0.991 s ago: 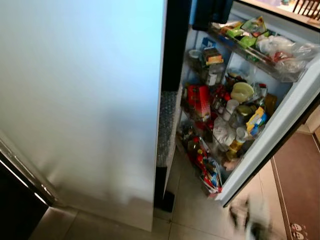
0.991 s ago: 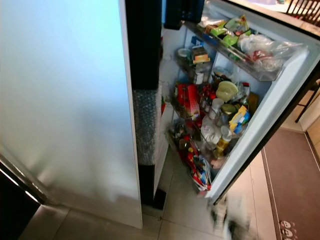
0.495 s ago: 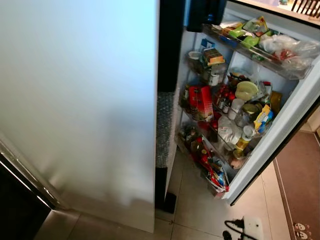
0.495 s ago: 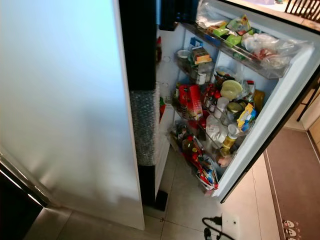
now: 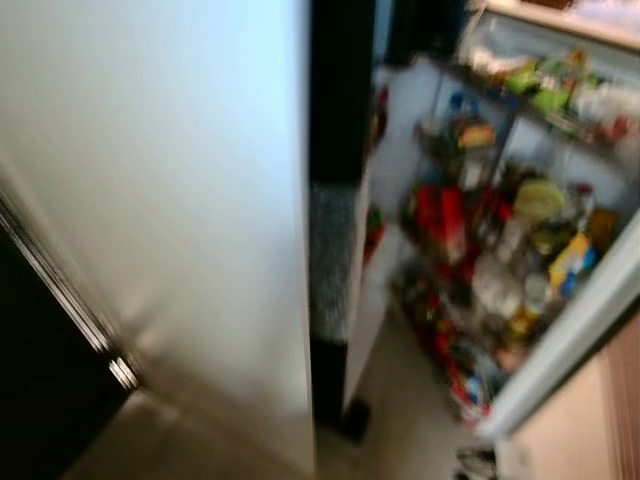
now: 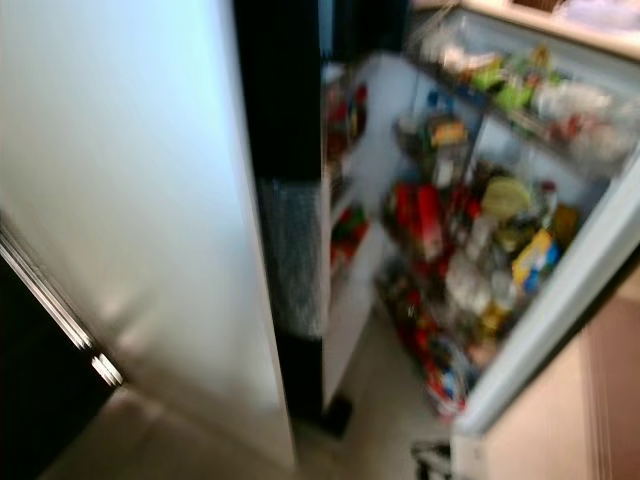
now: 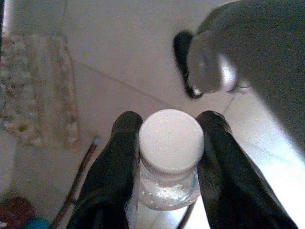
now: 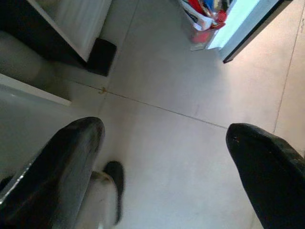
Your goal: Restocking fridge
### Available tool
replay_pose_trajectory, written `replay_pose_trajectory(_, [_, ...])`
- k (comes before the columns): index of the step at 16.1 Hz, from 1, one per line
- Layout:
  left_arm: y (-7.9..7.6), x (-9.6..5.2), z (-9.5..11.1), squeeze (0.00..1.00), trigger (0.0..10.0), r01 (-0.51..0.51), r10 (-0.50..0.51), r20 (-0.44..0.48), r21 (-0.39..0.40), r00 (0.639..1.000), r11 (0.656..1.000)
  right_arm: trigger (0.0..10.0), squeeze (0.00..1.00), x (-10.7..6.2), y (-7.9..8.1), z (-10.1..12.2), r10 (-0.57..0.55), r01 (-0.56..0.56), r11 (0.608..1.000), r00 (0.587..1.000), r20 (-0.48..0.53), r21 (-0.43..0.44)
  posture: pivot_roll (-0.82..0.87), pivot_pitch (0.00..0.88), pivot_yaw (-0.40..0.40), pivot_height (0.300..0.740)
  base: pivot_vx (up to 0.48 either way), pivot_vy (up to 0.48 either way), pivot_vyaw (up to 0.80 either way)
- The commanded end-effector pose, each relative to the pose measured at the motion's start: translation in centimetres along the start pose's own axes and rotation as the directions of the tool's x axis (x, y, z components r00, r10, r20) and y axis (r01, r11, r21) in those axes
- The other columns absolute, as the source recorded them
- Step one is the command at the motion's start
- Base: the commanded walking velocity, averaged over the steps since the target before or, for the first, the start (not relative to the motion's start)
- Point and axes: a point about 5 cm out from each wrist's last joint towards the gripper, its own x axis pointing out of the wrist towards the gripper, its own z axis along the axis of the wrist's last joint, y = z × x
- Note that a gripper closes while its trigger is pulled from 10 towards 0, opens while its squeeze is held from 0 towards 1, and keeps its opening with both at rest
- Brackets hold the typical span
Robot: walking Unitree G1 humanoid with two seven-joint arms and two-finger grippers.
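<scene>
My left gripper (image 7: 167,143) is clamped on a small clear jar (image 7: 170,160) with a white lid (image 7: 170,140), one finger pressed on each side just under the lid. There's something white and powdery inside, can't tell what. Below the jar is pale tile floor (image 7: 119,71), with a patterned rug (image 7: 35,90) off beyond one finger and a thin cable (image 7: 76,186) running past it.

My right gripper (image 8: 164,162) is spread wide with nothing between the fingers, just hanging over the floor. Ahead of it, past the fingertips, is the bottom corner of the open fridge door (image 8: 243,24) with some red packets (image 8: 205,12) in the lowest shelf.

Head cam is really blurry. I can make out a pale panel (image 5: 150,200) on my left and the fridge's open right door (image 6: 540,330) swung out, its racks crammed with bottles, jars and packets (image 6: 470,250). Individual items are too smeared to name.
</scene>
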Motion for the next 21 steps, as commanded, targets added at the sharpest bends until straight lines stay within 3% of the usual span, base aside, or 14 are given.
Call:
replay_pose_trajectory(1, [0.7, -0.1, -0.4, 0.00, 10.0, -0.013, 0.013, -0.018, 0.018, 1.000, 1.000, 10.0, 0.00, 0.1, 0.7, -0.2, 0.014, -0.014, 1.000, 1.000, -0.007, -0.005, 0.01, 0.000, -0.028, 0.740, 0.000, -0.319, 0.48])
replay_pose_trajectory(5, [0.7, -0.1, -0.3, 0.00, 10.0, -0.014, 0.014, -0.017, 0.009, 1.000, 1.000, 10.0, 0.00, 0.2, 1.5, 0.0, 0.024, -0.024, 1.000, 1.000, 0.000, -0.004, 0.01, 0.000, -0.039, 0.740, 0.000, -0.272, 0.78])
replay_pose_trajectory(7, [0.7, -0.1, -0.3, 0.00, 10.0, -0.018, 0.018, -0.018, 0.000, 1.000, 1.000, 10.0, 0.00, 0.2, 1.5, 0.1, 0.037, -0.038, 0.999, 0.999, 0.014, 0.028, 0.01, 0.000, -0.042, 0.740, 0.000, 0.000, 0.00])
replay_pose_trajectory(10, [0.7, -0.1, -0.4, 0.00, 10.0, -0.019, 0.019, -0.020, -0.005, 1.000, 1.000, 10.0, 0.00, 0.1, 0.4, 1.9, 0.048, -0.052, 0.998, 0.993, 0.108, 0.027, 0.01, 0.000, -0.040, 0.740, 0.000, 0.000, 0.00])
replay_pose_trajectory(11, [0.7, -0.1, -0.4, 0.00, 10.0, -0.020, 0.020, -0.022, -0.004, 1.000, 1.000, 10.0, 0.00, 0.2, 0.3, 3.5, 0.068, -0.075, 0.997, 0.982, 0.178, 0.031, 0.00, 0.000, -0.036, 0.740, 0.000, 0.000, 0.00])
replay_pose_trajectory(12, [0.7, -0.1, -0.4, 0.00, 10.0, -0.020, 0.020, -0.022, -0.004, 1.000, 1.000, 10.0, 0.00, 0.2, 0.3, 3.5, 0.068, -0.075, 0.997, 0.982, 0.178, 0.031, 0.00, 0.000, -0.036, 0.740, 0.000, 0.000, 0.00])
replay_pose_trajectory(16, [0.9, -0.1, -0.3, 0.00, 10.0, -0.022, 0.022, -0.019, 0.003, 1.000, 1.000, 10.0, 0.00, -0.4, 0.5, 11.1, 0.123, -0.148, 0.989, 0.885, 0.448, 0.021, 0.00, 0.000, -0.032, 0.740, 0.000, 0.000, 0.00])
replay_pose_trajectory(21, [0.9, -0.1, -0.2, 0.00, 10.0, -0.026, 0.026, -0.018, 0.006, 1.000, 1.000, 10.0, 0.00, -1.3, 2.3, 15.7, 0.200, -0.201, 0.977, 0.781, 0.591, -0.066, 0.00, 0.000, -0.030, 0.740, 0.000, 0.000, 0.00])
